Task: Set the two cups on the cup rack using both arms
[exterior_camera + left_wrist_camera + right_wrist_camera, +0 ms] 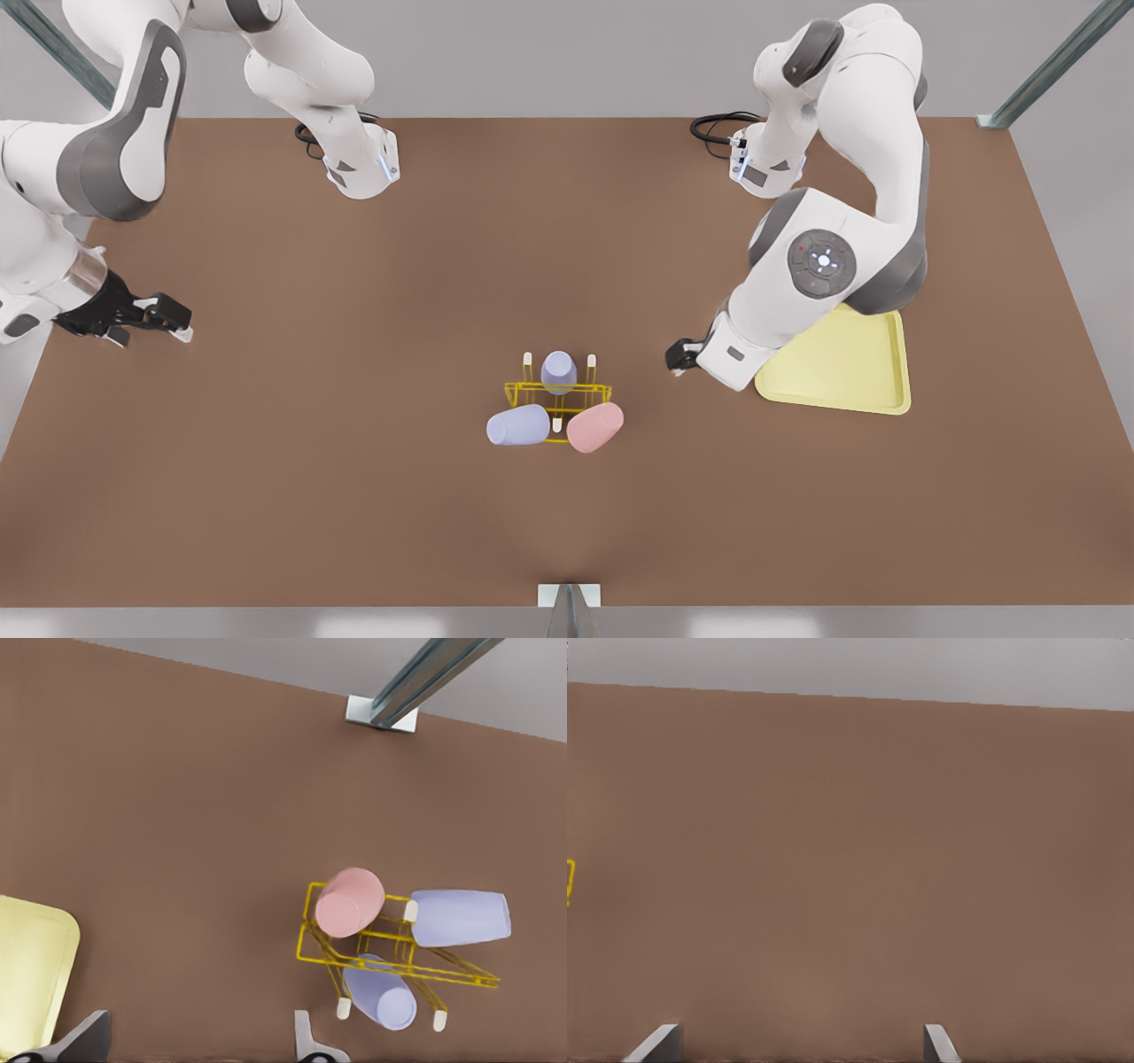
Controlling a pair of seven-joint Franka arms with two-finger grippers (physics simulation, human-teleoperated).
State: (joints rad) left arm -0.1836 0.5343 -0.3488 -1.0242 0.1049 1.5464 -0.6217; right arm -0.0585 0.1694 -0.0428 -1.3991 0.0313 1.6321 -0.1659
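The yellow wire cup rack (514,390) (306,943) stands at the table's middle. One lavender cup (558,370) (381,995) sits mouth-down on its back row. A second lavender cup (518,426) (461,918) and the pink cup (594,426) (350,902) lie tilted at the rack's front corners, touching its wire. My left gripper (678,356) (197,1041) hovers open and holds nothing, on the front view's right of the rack beside the tray. Far off on the front view's left, my right gripper (177,323) (797,1043) is open too, holding nothing.
A flat pale-yellow tray (842,372) (31,974) lies under the left arm's elbow on the front view's right. A metal post foot (568,595) (381,713) stands at the table's near edge. Bare brown table (850,859) surrounds the rack.
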